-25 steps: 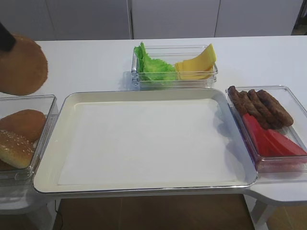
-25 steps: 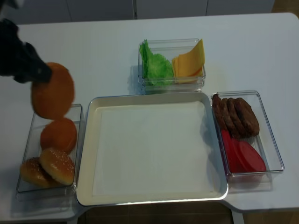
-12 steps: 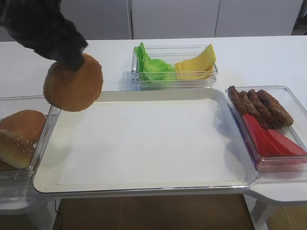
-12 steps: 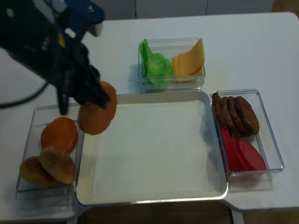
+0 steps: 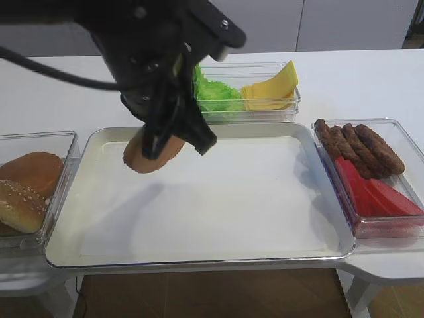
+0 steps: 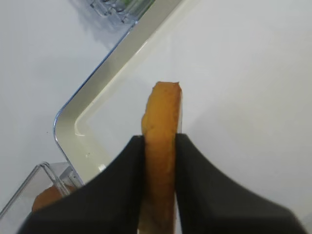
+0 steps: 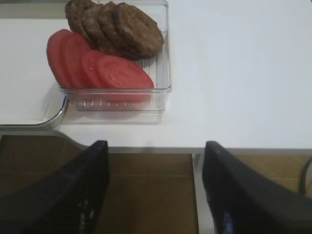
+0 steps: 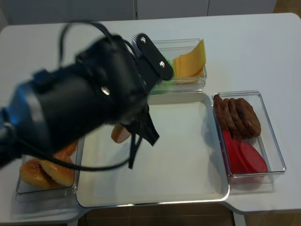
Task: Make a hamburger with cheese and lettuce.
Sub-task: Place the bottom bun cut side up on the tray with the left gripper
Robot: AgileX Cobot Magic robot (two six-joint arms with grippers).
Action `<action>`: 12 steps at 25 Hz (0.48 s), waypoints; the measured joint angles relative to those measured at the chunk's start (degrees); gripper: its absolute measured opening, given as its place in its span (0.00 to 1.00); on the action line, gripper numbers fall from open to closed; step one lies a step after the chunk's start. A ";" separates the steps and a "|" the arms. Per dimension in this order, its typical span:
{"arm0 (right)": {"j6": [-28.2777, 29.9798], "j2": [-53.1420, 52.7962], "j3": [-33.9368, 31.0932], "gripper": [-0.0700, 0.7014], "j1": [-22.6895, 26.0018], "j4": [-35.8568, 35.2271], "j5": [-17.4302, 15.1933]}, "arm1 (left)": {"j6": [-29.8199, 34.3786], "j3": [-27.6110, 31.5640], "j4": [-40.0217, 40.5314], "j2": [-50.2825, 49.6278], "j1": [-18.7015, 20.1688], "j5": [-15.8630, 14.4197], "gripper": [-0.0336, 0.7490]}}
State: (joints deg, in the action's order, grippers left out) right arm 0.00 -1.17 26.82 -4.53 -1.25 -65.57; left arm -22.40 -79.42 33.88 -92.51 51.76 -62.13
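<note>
My left gripper [image 5: 173, 142] is shut on the hamburger's bun half [image 5: 154, 155] and holds it edge-on, a little above the left back part of the big tray [image 5: 252, 199]. In the left wrist view the golden-brown bun half [image 6: 163, 107] stands upright between the two black fingers of the gripper [image 6: 160, 139]. The green lettuce [image 5: 215, 93] and the yellow cheese slices [image 5: 271, 86] lie in a clear box behind the tray, partly hidden by the arm. My right gripper [image 7: 156, 185] is open and empty, off the table's front edge.
A clear box at the right holds dark patties [image 5: 358, 146] and red tomato slices [image 5: 377, 195]; both also show in the right wrist view [image 7: 117, 29]. A clear box at the left [image 5: 66, 142] holds a sesame bun [image 5: 20, 205] and another bun.
My left arm has carried the bun half from above the left bun box rightward and down over the tray. The bun has turned more edge-on.
</note>
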 joint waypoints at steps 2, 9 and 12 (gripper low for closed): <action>0.00 0.00 0.00 0.71 0.00 0.00 0.00 | -2.30 0.00 3.42 -1.65 2.39 -0.44 0.21; 0.00 0.00 0.00 0.71 0.00 0.00 0.00 | -8.67 0.00 11.96 -5.31 7.44 -0.08 0.21; 0.00 0.00 0.00 0.71 0.00 0.00 0.00 | -10.83 0.00 12.65 -6.23 7.67 0.23 0.21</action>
State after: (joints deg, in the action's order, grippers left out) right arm 0.00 -1.17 26.82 -4.53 -1.25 -65.57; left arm -33.23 -79.42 46.54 -98.74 59.43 -61.90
